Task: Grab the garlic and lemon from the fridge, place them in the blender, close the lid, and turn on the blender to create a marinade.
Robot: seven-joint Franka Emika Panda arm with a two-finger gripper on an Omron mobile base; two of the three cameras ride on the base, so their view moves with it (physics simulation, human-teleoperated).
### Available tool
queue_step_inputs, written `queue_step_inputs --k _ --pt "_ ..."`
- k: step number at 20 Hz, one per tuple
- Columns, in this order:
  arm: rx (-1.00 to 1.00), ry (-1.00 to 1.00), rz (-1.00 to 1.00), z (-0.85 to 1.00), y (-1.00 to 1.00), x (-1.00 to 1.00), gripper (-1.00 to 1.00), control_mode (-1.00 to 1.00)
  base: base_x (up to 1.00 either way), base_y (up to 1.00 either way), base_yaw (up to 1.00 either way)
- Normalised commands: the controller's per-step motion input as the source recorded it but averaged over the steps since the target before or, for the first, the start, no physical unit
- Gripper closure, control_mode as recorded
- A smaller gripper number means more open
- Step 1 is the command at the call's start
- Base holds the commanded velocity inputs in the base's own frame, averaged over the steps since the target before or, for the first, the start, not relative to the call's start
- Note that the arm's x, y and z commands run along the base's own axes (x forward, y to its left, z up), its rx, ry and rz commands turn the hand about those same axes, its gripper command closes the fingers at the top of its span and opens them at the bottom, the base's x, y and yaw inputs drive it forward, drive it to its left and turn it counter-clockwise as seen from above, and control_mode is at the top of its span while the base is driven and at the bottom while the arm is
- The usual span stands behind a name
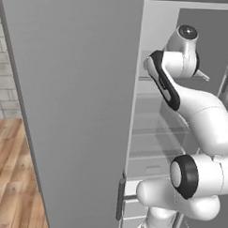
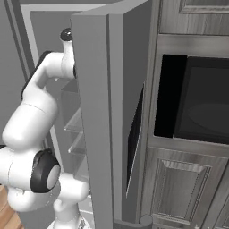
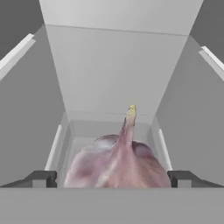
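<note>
A: Where is the arm at this moment?

B: It reaches into the open fridge. In the left base view the big grey fridge door stands open on the left side, with its dark handle low on the edge. The white arm bends upward past the glass shelves and goes into the upper part of the fridge.

A: And from the other side?

B: In the right base view the second fridge door stands in front and hides the end of the arm. To the right of it there are grey wooden cabinets and a dark oven set in the wall.

A: What does the hand view show?

B: The garlic is very near, a pale purple bulb with a stem that points up and has a yellowish tip. It sits on the pale floor of the fridge compartment, with the back wall behind it.

A: How is the tool?

B: Its two dark fingertips are spread wide, one on each side of the garlic. They do not touch it, there is a gap on both sides.

A: Is the garlic held?

B: No, it rests in the fridge between the spread fingertips.
</note>
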Motion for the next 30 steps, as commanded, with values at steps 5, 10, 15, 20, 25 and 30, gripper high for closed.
queue_step_inputs --k 5,10,15,20,25,30 --pt "-0.07 -0.01 0.01 -0.35 0.02 -0.02 -1.00 -1.00 0.00 0.00 0.00" --pt "-0.02 0.00 0.03 -0.35 0.00 0.15 -1.00 -1.00 0.00 0.00 0.00" --pt "-0.01 0.00 0.05 -0.33 0.00 0.10 1.00 -1.00 0.00 0.00 0.00" --pt "0.00 -0.10 0.10 -0.09 0.00 0.06 1.00 -1.00 0.00 0.00 0.00" --pt "0.00 -0.32 0.07 0.08 0.00 -0.84 1.00 -1.00 0.00 0.00 0.00" --pt "0.01 -0.14 0.00 0.16 0.02 -1.00 1.00 -1.00 0.00 0.00 0.00"
